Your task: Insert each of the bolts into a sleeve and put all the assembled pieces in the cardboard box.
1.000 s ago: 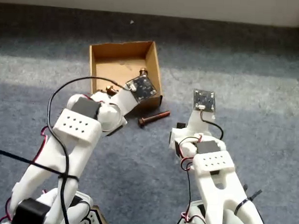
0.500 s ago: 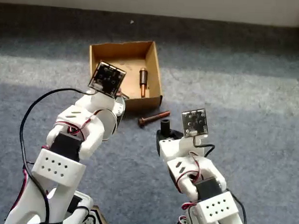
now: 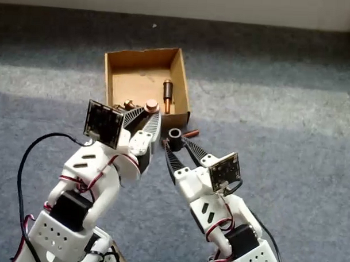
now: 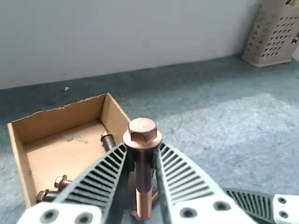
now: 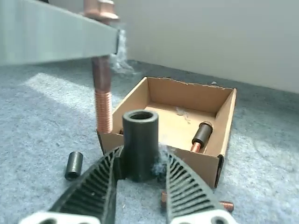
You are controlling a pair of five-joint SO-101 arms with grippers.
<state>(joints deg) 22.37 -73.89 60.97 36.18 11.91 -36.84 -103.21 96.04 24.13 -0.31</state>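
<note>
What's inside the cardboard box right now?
One sleeved bolt lies by a side wall of the cardboard box; two more bolt heads sit at the front wall. The left gripper hides the rest of them.

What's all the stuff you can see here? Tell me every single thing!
carpet: one, grey-blue, under everything.
box: one, brown, on the carpet beyond both grippers.
held bolt: one, copper, upright in the left fingers.
held sleeve: one, black, upright in the right fingers.
assembled pieces: seemingly three, copper bolts in black sleeves, lying in the box.
floor bolt: one, copper, on the carpet beside the box.
floor sleeve: one, black, on the carpet near the box.
basket: one, beige, far off on the carpet.
left gripper: one, dark fingers, shut on the held bolt.
right gripper: one, dark fingers, shut on the held sleeve.
</note>
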